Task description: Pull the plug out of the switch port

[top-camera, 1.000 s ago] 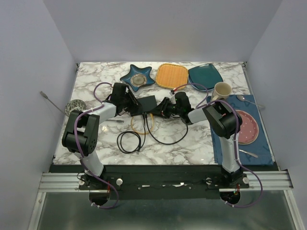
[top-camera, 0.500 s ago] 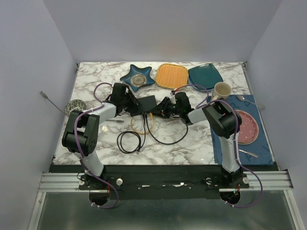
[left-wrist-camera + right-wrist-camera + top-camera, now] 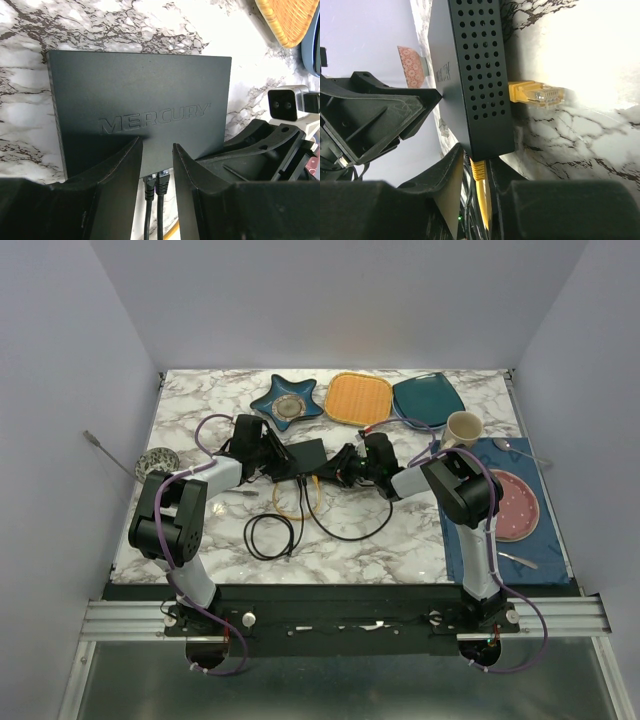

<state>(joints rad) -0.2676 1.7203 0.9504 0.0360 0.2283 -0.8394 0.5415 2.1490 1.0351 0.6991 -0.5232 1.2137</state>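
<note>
We see the flat, matte black rectangular switch (image 3: 306,454) lying near the middle of the white marble table (image 3: 400,540), a little toward its far edge, with MERCURY embossed on its lid.

The left jaws stand slightly apart. Both of their black fingers (image 3: 117,165) rest on the near part of the lid, and nothing is pinched between them. In the gap just below, we see two black plugs (image 3: 155,184) seated in the switch's port edge.

The right jaws come in from the table's right side and are drawn close around a yellow plug (image 3: 478,170) seated in a port at the switch's corner. Its yellow cable (image 3: 484,200) runs back between that arm's fingers (image 3: 451,172). The plug lies in the narrow gap, and the jaws are still closing on it.

A loose yellow connector (image 3: 536,94) lies on the table right against the switch's perforated side wall, its clear tip pointing away from the box.
</note>
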